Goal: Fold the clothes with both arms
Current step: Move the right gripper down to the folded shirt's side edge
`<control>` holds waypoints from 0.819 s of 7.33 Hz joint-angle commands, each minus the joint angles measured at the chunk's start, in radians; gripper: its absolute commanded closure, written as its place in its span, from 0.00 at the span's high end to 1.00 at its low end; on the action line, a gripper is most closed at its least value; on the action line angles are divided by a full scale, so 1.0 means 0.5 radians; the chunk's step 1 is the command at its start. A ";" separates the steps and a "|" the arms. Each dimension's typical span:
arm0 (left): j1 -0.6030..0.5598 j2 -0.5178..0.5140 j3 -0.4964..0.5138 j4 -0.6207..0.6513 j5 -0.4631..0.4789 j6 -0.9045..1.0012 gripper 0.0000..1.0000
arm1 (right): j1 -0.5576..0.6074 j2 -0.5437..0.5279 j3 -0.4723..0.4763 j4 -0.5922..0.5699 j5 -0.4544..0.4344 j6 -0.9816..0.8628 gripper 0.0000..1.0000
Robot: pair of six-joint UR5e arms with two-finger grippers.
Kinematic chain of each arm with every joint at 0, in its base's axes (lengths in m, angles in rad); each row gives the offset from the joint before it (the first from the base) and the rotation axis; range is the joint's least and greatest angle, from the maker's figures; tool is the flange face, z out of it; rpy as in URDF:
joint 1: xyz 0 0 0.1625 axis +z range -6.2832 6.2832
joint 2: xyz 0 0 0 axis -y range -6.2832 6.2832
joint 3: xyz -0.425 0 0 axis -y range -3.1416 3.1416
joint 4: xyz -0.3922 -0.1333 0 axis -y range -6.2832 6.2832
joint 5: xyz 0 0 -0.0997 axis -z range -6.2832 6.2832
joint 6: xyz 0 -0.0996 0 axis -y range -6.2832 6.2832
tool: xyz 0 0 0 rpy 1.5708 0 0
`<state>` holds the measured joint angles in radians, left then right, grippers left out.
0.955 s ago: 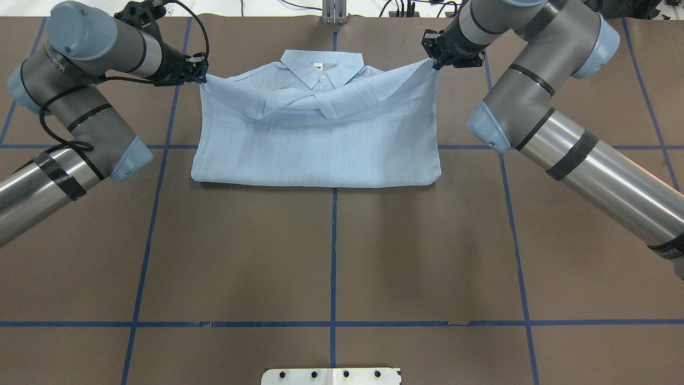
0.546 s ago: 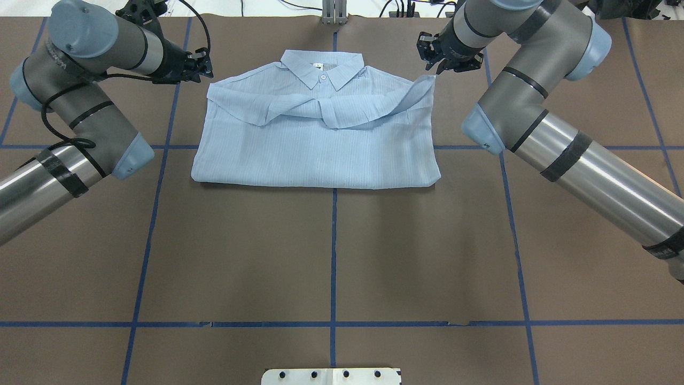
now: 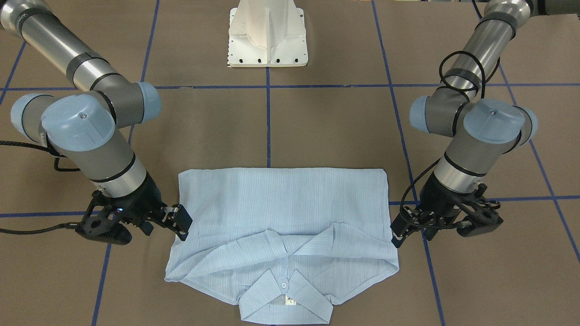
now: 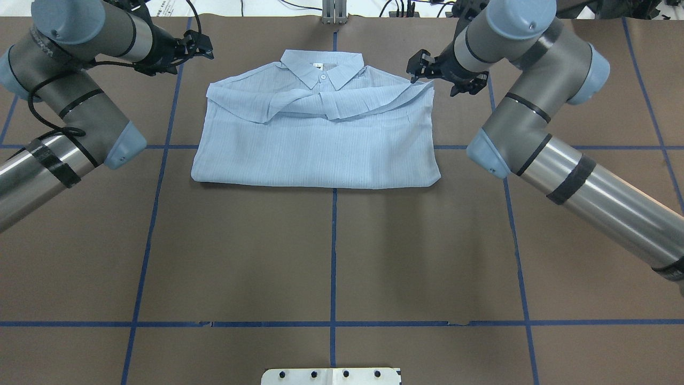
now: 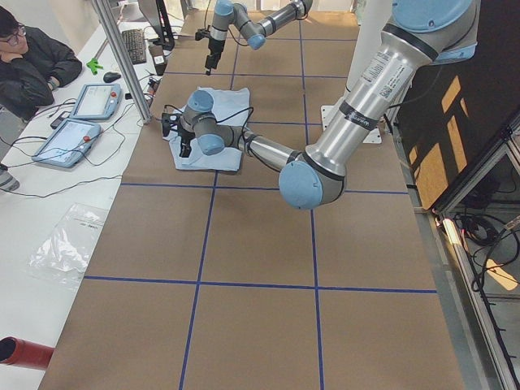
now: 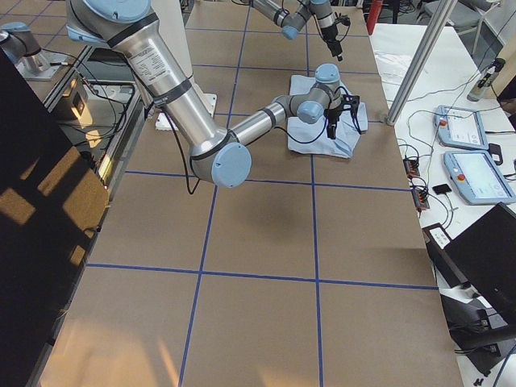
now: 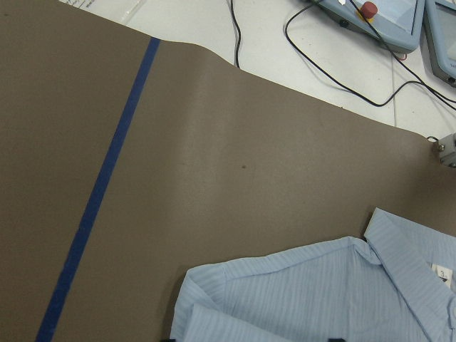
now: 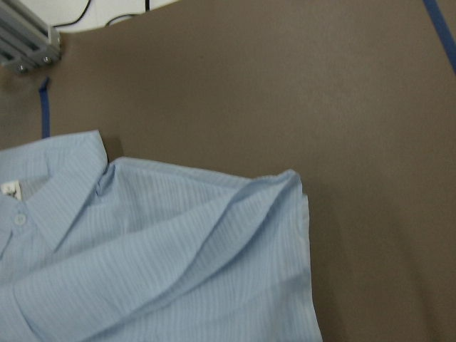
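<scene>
Shirt (image 4: 320, 144) folded flat on counter (image 4: 331, 256), far centre, collar (image 4: 323, 67) away from robot, sleeves (image 4: 299, 104) crossed over chest | left fingers (image 3: 397, 231) spread, empty, beside shirt's left shoulder, apart from cloth | right fingers (image 3: 182, 222) spread, empty, just beside right shoulder corner

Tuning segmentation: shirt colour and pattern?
The shirt is light blue, finely striped; clearest in right wrist view.

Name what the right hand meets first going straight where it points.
Probably the folded shoulder edge of the shirt, just ahead of the right hand; its height above the cloth is unclear.
</scene>
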<state>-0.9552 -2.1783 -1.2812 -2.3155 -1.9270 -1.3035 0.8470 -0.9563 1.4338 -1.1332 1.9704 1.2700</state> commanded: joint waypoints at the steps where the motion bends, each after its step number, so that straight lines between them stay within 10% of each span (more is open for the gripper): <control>1: -0.004 0.003 -0.015 0.008 -0.024 -0.007 1.00 | -0.190 -0.265 0.221 0.012 0.001 0.006 1.00; 6: -0.004 0.009 -0.082 0.017 -0.024 -0.016 1.00 | -0.320 -0.296 0.191 -0.037 0.029 -0.003 0.74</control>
<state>-0.9572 -2.1739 -1.3199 -2.3074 -1.9389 -1.3114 0.6929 -1.1035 1.5331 -1.1450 1.9795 1.2705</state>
